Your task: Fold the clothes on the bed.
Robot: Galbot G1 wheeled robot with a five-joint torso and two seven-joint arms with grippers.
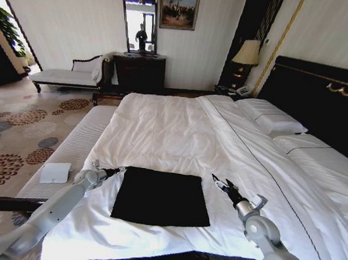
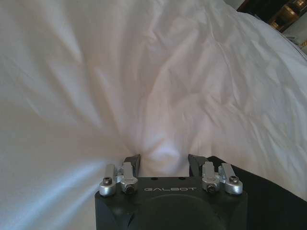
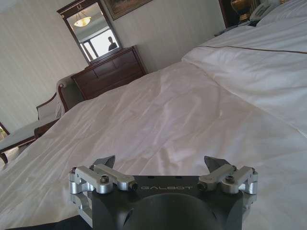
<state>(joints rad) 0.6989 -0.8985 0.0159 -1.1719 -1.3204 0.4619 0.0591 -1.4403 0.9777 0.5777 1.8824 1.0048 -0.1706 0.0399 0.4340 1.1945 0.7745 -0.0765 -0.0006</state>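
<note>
The clothes (image 1: 161,196) are a black garment lying flat as a neat rectangle on the white bed (image 1: 162,129), near its foot. No lettering shows on it. My left gripper (image 1: 121,170) hovers just off the garment's far left corner, open and holding nothing. In the left wrist view the left gripper (image 2: 164,162) stands over white duvet, with the black fabric (image 2: 273,191) beside one finger. My right gripper (image 1: 221,183) sits just off the garment's far right corner, also open. The right wrist view has the right gripper (image 3: 162,162) spread wide above the duvet.
White pillows (image 1: 271,118) lie against the dark headboard (image 1: 321,99) on the right. A padded bench (image 1: 76,140) along the bed's left side carries a small white box (image 1: 55,172). A chaise (image 1: 63,76), a dresser (image 1: 139,73) and a lamp (image 1: 247,52) stand by the far wall.
</note>
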